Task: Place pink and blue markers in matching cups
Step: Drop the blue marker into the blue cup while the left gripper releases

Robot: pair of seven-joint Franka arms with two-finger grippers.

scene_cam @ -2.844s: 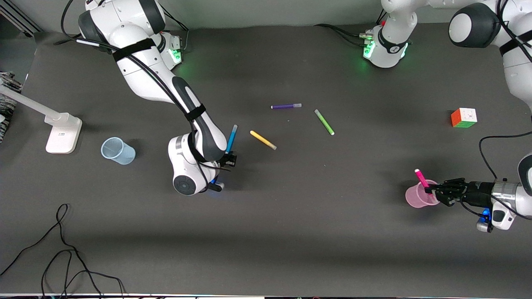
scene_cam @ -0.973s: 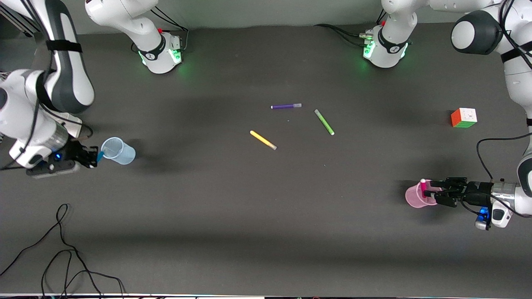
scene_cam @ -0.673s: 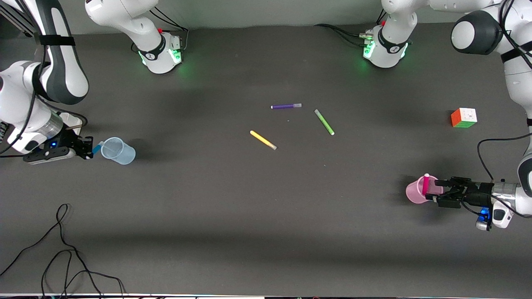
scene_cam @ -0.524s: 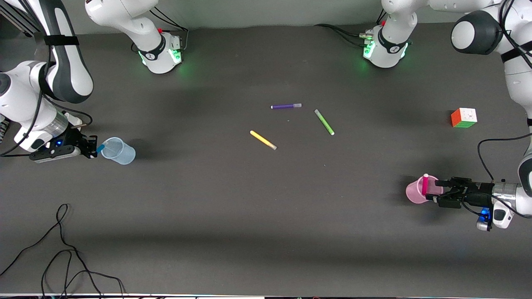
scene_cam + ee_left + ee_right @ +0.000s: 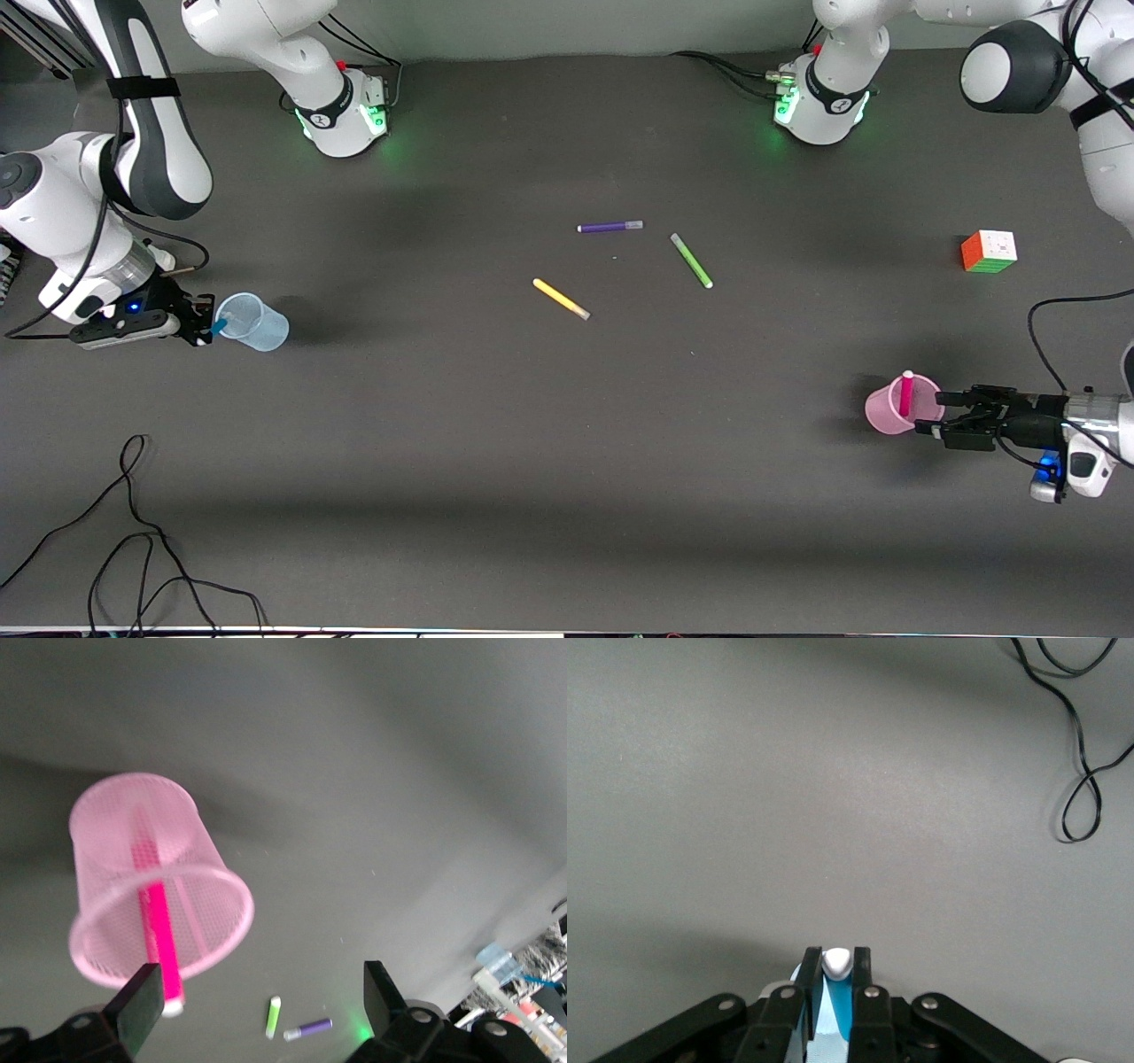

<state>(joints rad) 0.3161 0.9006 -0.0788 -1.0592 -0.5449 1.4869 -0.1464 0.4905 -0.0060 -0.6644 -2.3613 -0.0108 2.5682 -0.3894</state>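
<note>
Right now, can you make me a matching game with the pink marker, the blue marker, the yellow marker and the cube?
Things:
1. pink marker
2. blue marker
3. yellow marker
4. colourful cube

Places:
A. lying on the table beside the green marker
B. pinched in the right gripper
C. standing in the pink cup
D. sitting alone near the left arm's end

Pairs: 1-C, 2-B, 3-A, 4-D

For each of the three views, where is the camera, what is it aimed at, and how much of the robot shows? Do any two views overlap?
Front view: high across the table, facing both bases; shows both arms, the blue cup and purple marker.
Left wrist view: on the left arm, aimed at the pink cup holding the pink marker; open left hand shows.
Right wrist view: on the right arm, looking at bare table; right hand clamps the blue marker.
Shared: front and left wrist views both show the pink cup and purple marker.
</note>
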